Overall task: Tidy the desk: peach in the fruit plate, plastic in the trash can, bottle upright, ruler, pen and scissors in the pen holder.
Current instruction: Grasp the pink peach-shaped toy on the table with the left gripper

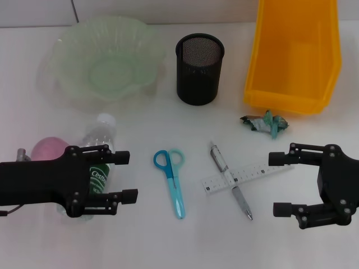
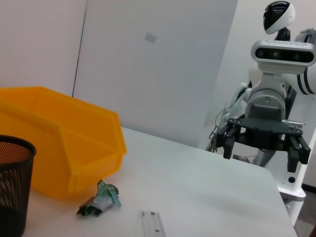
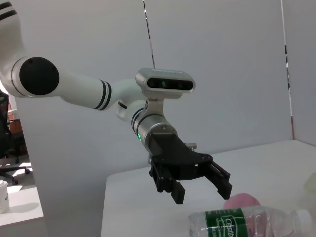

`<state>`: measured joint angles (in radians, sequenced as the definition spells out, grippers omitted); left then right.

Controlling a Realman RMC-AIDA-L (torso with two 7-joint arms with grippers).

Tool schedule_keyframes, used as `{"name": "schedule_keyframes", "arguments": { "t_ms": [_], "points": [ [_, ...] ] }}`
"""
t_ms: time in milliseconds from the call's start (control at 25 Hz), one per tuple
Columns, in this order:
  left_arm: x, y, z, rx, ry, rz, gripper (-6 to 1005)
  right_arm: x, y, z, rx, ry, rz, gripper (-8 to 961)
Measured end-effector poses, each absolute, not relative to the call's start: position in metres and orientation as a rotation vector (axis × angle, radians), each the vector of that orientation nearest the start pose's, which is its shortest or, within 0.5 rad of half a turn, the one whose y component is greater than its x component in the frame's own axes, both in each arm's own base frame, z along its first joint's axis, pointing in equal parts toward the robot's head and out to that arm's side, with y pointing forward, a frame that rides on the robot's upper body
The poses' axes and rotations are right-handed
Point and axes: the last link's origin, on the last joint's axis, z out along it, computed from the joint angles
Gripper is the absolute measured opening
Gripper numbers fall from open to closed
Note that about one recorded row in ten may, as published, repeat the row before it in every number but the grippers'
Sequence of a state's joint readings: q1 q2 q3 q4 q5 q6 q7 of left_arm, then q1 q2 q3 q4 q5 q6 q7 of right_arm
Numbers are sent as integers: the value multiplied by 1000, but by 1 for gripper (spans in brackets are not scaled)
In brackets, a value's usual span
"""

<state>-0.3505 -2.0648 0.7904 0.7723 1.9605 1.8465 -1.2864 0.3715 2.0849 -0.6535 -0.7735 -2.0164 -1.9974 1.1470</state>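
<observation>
My left gripper (image 1: 128,177) hung wide open above the lying bottle (image 1: 96,168); light, slippery plastic, best gripped mid-body.

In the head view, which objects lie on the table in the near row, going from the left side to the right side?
Peach → bottle, lying under the open left gripper → scissors → pen, crossed with the ruler.
</observation>
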Motion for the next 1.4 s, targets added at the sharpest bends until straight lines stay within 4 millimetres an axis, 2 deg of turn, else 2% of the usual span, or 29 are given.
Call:
{"name": "schedule_keyframes", "arguments": {
  "t_ms": [480,600,720,760,960,1400],
  "points": [
    [-278,260,18,-2905,-421,-790,785,266,250,21,-2931,259,949,824],
    [-295,264,39,-2760,-442,-749,785,266,250,21,-2930,257,950,823],
    [-319,268,61,-2566,-532,-715,785,267,249,21,-2926,264,949,822],
    [-333,270,69,-2474,-593,-693,785,268,249,20,-2920,273,952,821],
    [-351,276,61,-2391,-686,-594,783,269,249,18,-2912,289,964,819],
    [-365,279,43,-2385,-701,-425,779,270,249,19,-2913,292,961,816]
  ]
}}
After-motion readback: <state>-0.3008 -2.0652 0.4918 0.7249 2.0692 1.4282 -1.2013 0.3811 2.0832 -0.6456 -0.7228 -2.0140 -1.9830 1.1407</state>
